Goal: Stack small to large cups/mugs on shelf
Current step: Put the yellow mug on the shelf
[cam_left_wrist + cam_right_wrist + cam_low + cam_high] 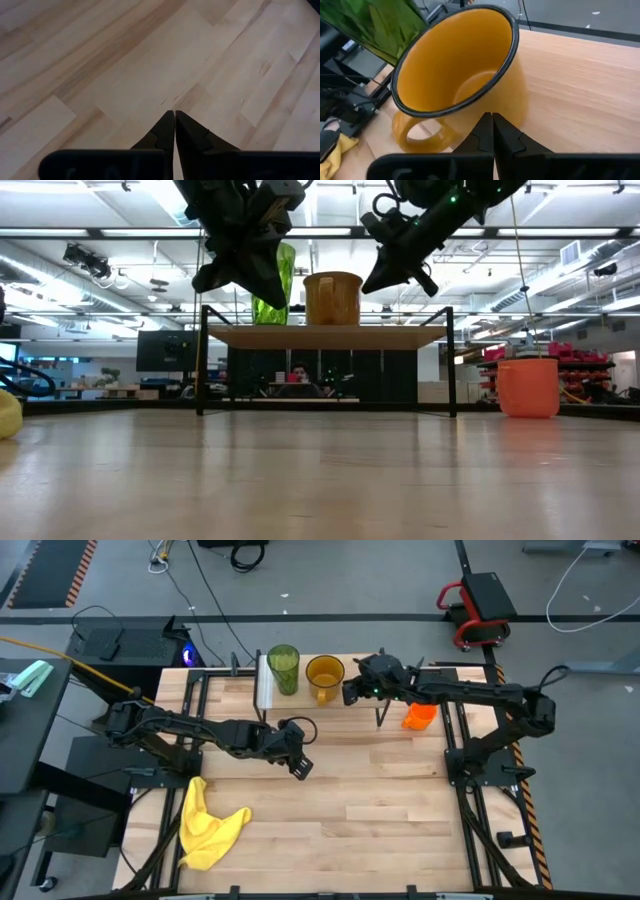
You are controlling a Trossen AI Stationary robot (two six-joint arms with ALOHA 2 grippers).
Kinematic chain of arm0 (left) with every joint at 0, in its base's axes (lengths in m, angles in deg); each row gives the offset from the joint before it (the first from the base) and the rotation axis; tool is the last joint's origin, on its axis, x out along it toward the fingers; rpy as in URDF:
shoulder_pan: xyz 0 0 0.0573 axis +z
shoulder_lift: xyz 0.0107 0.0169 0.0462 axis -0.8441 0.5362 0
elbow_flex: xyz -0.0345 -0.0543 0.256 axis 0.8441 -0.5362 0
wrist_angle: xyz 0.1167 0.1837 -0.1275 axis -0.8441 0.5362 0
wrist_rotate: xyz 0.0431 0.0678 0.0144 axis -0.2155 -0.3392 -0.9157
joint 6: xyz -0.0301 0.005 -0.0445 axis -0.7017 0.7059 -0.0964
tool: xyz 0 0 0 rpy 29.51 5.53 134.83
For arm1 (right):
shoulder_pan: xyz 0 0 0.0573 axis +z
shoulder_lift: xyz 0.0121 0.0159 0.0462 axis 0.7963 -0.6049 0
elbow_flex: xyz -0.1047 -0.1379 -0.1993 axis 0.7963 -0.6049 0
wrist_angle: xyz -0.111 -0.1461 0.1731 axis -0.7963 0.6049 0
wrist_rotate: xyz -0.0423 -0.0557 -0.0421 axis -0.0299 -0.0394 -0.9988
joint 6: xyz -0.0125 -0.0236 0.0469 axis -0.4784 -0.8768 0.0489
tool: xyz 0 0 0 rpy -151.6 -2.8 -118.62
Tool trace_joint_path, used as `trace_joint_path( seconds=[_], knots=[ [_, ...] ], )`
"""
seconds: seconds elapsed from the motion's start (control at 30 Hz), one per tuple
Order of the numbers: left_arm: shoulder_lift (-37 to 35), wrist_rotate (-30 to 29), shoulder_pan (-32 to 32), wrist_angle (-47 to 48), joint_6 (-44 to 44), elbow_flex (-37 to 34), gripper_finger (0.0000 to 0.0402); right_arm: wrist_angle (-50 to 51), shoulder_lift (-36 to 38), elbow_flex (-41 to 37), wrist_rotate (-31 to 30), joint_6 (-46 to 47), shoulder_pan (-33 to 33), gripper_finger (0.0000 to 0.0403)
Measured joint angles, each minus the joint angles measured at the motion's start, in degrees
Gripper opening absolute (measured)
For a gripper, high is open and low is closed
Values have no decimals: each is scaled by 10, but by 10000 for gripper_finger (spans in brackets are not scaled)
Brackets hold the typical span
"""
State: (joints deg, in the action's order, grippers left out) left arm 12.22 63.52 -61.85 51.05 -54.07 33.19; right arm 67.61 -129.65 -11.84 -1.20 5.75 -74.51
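The shelf [400, 336] stands at the table's far edge on thin black legs. On its board stand the green tumbler [283, 668] and, to its right, the amber-yellow mug [325, 677], upright with a dark rim and its handle [415, 135] low on its side. The orange mug [420, 716] stands on the table right of the shelf. My right gripper [493, 125] is shut, just right of the amber mug [333, 298]. My left gripper [300, 766] is shut and hovers above bare table in front of the shelf, holding nothing. My right gripper's shut fingertips [485, 127] stand right beside the amber mug's outer wall [512, 100], below its rim, coming slanting down from the table's right. I cannot tell whether they touch it. The mug stands upright on the shelf board.
A crumpled yellow cloth [205, 825] lies at the table's near left corner. The wooden tabletop [380, 800] in front of the shelf is bare planks. Black frame rails run along the table's left and right edges. A person [298, 375] sits in the room behind.
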Motion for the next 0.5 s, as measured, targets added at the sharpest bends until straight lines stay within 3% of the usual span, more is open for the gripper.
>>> trace_joint_path(
  seconds=[0.13,0.5],
  knots=[
    [0,0,2,0,-1,0,23,-25,-7,0,30,-3,-13,0],
    [0,0,3,-5,-10,0,14,-38,-13,1,35,-7,-26,0]
  ],
)
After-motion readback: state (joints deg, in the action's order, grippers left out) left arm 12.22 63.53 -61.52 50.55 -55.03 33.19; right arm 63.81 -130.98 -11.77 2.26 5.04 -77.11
